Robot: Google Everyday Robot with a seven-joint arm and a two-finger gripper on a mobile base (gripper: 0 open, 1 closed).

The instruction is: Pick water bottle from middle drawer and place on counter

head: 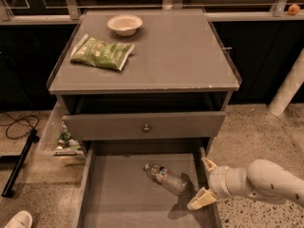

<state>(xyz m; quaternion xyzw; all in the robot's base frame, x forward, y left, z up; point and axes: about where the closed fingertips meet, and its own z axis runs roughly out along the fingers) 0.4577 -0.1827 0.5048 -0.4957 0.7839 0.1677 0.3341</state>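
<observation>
Closest to you, bottom left, the toe of a white shoe pokes into view on the speckled floor. Bottom right, your arm reaches in from the right edge, and the gripper sits low over the right wall of the open drawer. Its fingers are spread apart, one nearer you and one farther, with nothing between them.

Just left of the gripper, there's your bottle: lying on its side on the drawer floor, right of centre, cap pointing to the far left and base toward the fingers. It's close to them but apart, with a strip of shadowed floor between.

Above the open drawer, a closed drawer front with a small round knob. To the left on the floor, a black cable.

Then the counter: a green bag lies flat at front left, and a pale bowl stands behind it, near the back edge. Far right, a white post leans on the floor.
</observation>
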